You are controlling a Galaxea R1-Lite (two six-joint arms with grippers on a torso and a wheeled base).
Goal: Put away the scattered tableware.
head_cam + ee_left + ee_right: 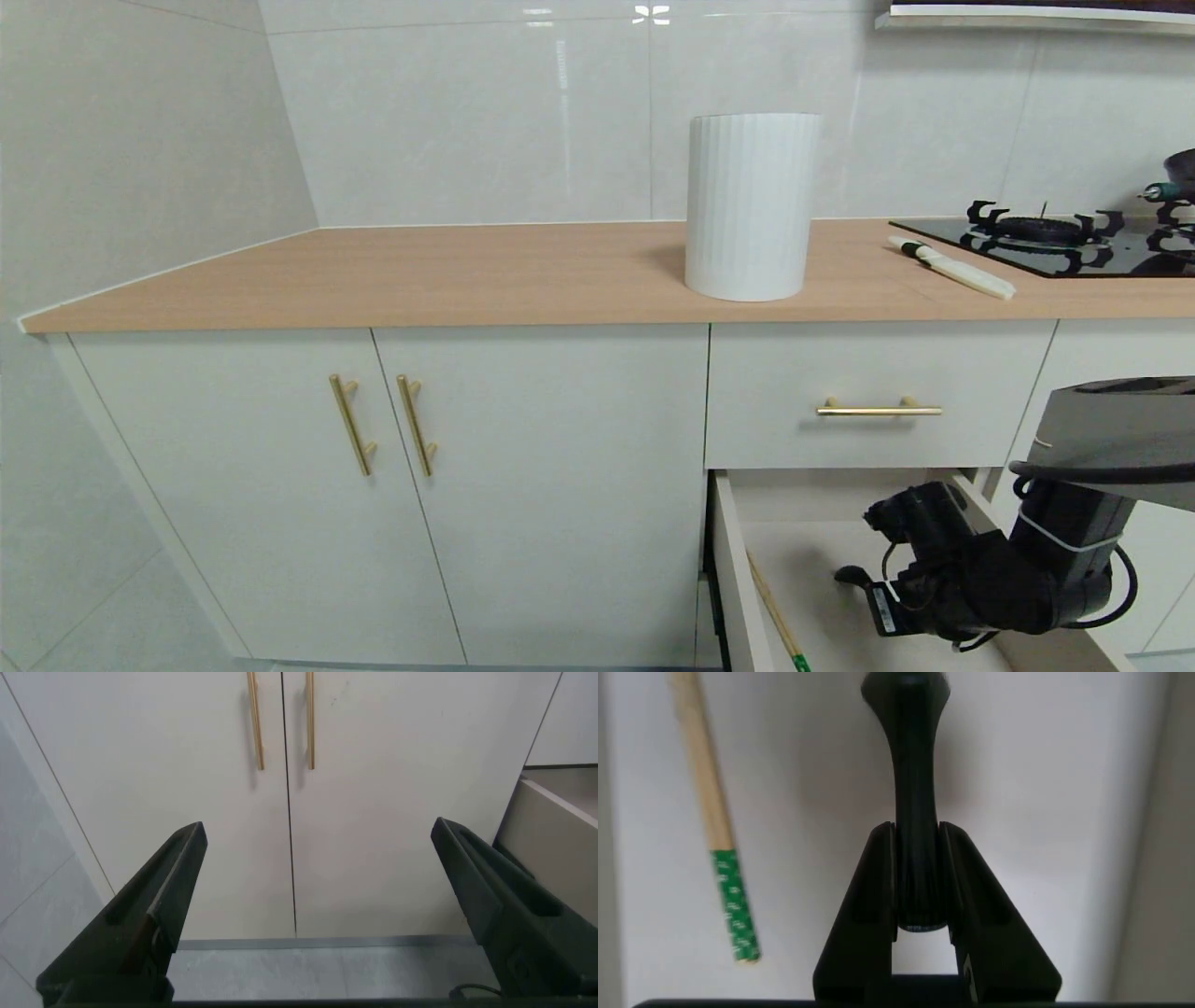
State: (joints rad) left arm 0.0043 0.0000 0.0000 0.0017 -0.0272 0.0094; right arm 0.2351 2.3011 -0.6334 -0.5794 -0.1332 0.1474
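Right gripper (915,873) pinched narrow on black slender utensil handle (910,737), rounded end forward, inside open white drawer (730,551). Wooden chopstick with green patterned tip (710,821) lies flat on drawer floor, beside utensil, not touching. Left gripper (318,835) spread wide, empty, facing white cabinet doors (374,812).

Right pincer (918,833) in close, and it has a black utensil (911,756) clamped between its jaws, one pressed flat to each side of the slim handle. The handle runs straight out past the tips and swells into a rounded end. Beneath it lies the pale drawer floor (1055,784). Off to the left lies a single wooden chopstick (708,812), flat on that floor, its green patterned end nearer the pincer, well apart from the utensil and slightly angled to it.
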